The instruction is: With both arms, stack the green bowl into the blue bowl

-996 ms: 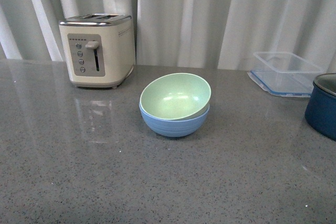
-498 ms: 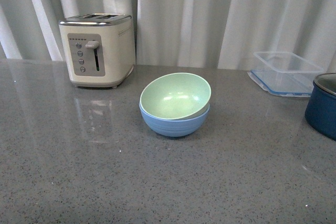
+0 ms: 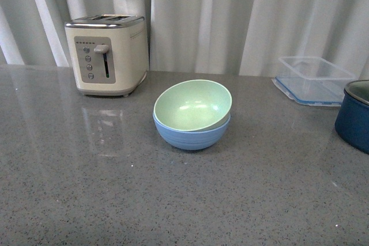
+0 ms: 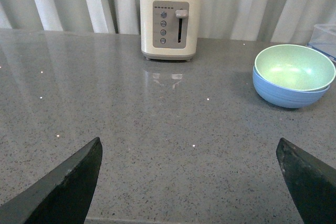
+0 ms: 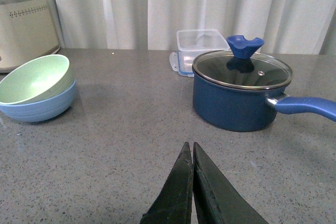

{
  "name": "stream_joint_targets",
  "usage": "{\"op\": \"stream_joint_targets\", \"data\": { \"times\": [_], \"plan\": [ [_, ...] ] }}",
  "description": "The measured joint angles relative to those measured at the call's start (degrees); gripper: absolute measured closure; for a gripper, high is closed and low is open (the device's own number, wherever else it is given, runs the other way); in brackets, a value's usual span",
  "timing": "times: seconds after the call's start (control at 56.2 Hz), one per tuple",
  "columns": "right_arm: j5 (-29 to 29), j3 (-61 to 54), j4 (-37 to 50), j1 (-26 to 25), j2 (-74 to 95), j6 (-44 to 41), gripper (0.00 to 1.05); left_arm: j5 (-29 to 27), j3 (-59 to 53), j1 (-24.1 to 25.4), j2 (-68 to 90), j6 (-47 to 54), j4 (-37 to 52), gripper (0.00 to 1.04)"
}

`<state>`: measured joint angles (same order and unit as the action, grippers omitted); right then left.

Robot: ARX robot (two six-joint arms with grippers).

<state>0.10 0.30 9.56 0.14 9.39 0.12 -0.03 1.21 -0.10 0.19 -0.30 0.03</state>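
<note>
The pale mint-green round bowl [image 3: 193,104] sits tilted inside the light sky-blue round bowl [image 3: 191,134] on the grey speckled stone table [image 3: 115,188]. Seen from the left gripper [image 4: 191,182], whose jaws stand wide apart, the stacked bowls lie ahead and to the right, and the cream two-slot toaster [image 4: 170,20] lies ahead, further off. Seen from the right gripper [image 5: 192,177], whose jaws meet, the bowls lie ahead to the left, the dark navy lidded saucepan [image 5: 236,98] ahead to the right, and the clear plastic box [image 5: 202,43] behind the saucepan.

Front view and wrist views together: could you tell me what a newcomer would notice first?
The green bowl sits tilted inside the blue bowl mid-counter. A cream toaster stands behind them to the left, and a navy lidded pot sits to their right, in front of a clear container.
</note>
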Motion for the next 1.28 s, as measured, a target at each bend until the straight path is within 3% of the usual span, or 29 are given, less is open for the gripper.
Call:
{"op": "stream_joint_targets", "data": {
  "times": [0.107, 0.32, 0.871, 1.28],
  "plan": [
    [-0.11, 0.02, -8.98, 0.0, -7.17, 0.0, 1.04, -0.04, 0.0, 0.0, 0.0, 0.0, 0.0, 0.07],
    [-0.13, 0.02, -9.49, 0.0, -9.14, -0.09, 1.02, 0.0, 0.0, 0.0, 0.04, 0.0, 0.0, 0.07],
    [-0.13, 0.02, -9.49, 0.0, -9.14, -0.04, 0.08, 0.0, 0.0, 0.0, 0.0, 0.0, 0.0, 0.07],
    [-0.13, 0.02, -9.49, 0.0, -9.14, -0.02, 0.1, 0.0, 0.0, 0.0, 0.0, 0.0, 0.0, 0.07]
  ]
}}
